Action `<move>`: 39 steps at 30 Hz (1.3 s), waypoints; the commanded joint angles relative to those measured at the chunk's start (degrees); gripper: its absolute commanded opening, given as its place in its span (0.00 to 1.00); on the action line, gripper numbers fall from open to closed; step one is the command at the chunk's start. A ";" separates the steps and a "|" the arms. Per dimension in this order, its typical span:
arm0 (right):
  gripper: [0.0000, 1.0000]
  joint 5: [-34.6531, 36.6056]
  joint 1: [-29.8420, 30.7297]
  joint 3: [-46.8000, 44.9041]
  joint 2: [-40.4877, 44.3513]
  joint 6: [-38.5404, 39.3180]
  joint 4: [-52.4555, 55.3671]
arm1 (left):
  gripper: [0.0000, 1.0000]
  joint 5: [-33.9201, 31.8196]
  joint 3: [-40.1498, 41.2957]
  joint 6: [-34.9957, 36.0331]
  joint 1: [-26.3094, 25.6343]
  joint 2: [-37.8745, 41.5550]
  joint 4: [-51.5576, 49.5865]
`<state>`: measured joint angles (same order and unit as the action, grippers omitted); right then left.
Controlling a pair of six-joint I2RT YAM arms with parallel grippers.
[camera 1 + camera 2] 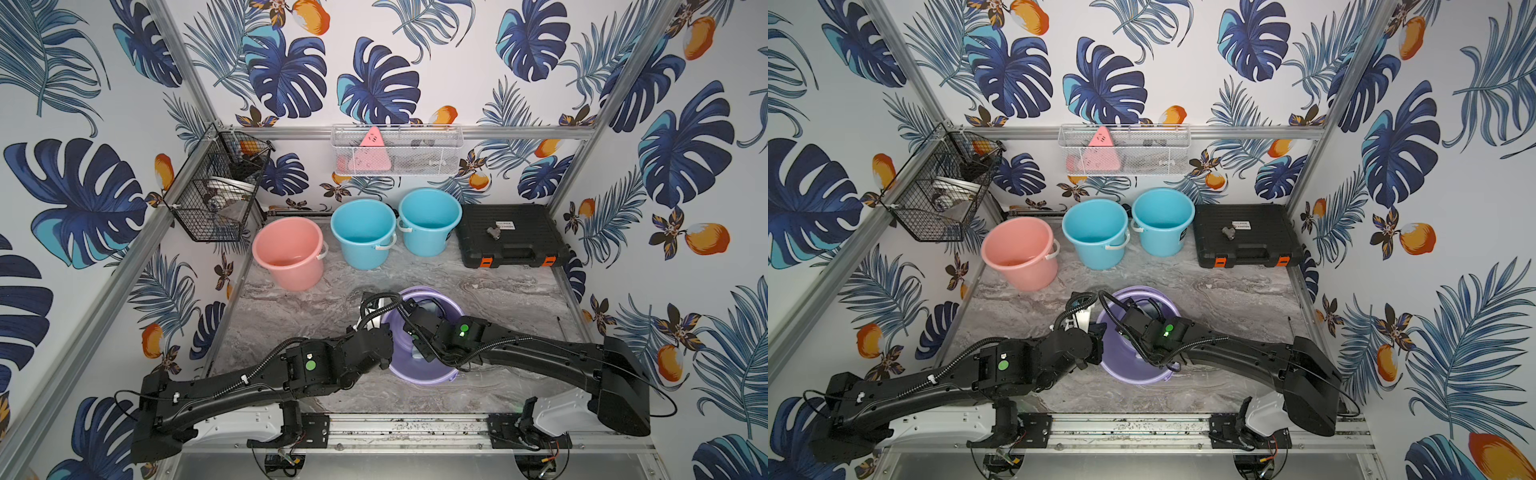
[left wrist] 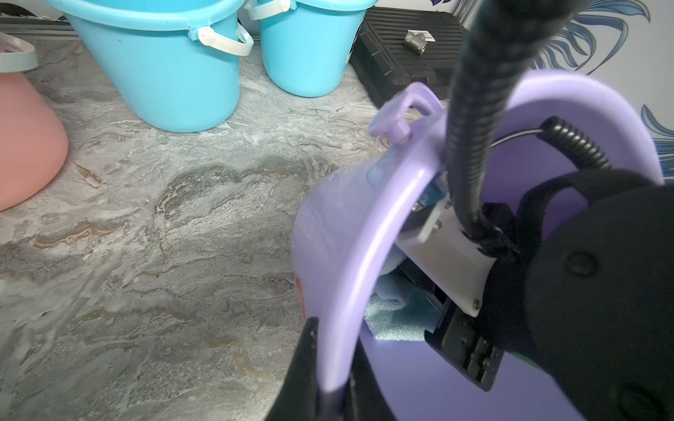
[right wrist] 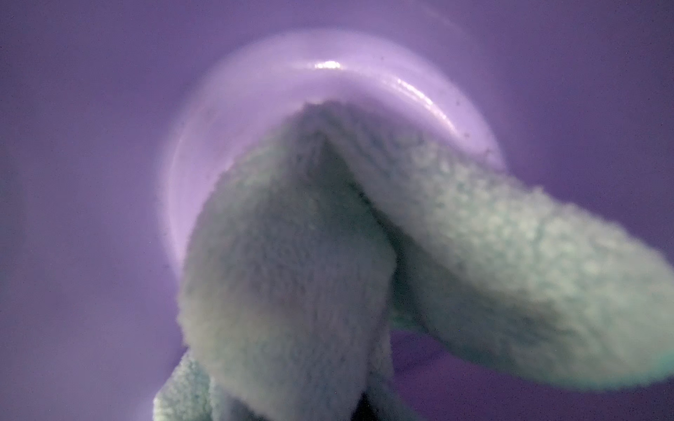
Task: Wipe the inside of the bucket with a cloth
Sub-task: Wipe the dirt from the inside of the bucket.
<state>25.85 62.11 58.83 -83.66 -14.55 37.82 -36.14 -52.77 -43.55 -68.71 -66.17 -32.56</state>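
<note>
Down inside the purple bucket (image 2: 353, 262), my right jaws grip the cloth (image 3: 291, 255), left jaws clamp the rim; I'd say wiping's underway, most surfaces left.

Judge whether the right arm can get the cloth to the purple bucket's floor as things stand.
Probably yes. The right arm reaches inside the purple bucket, the cloth hangs before its floor with nothing between, and the left gripper clamps the rim.

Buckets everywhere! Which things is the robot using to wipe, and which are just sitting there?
Using: lilac plastic bucket, fluffy mint microfibre cloth.
Sitting: pink plastic bucket, two blue plastic buckets, black plastic tool case, black wire basket, white mesh basket.
</note>
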 commanded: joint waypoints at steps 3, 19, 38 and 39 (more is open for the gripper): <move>0.00 -2.89 -1.00 -0.28 -1.02 -15.29 7.62 | 0.00 0.47 -1.05 0.93 -0.11 -0.87 -7.74; 0.00 -20.62 -1.09 -10.82 11.04 -18.88 -17.57 | 0.00 19.81 -0.21 -0.22 6.89 -3.71 -8.68; 0.00 -20.25 1.71 -9.53 26.81 37.34 -12.77 | 0.00 26.48 -2.00 7.33 12.37 -3.75 -15.46; 0.00 -20.48 2.06 -9.26 26.74 40.77 -12.23 | 0.00 26.84 -1.83 7.41 12.37 -3.47 -15.17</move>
<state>7.33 63.51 48.90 -57.21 11.16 24.64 -10.61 -54.89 -38.35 -56.45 -69.95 -46.30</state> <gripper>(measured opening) 0.083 0.121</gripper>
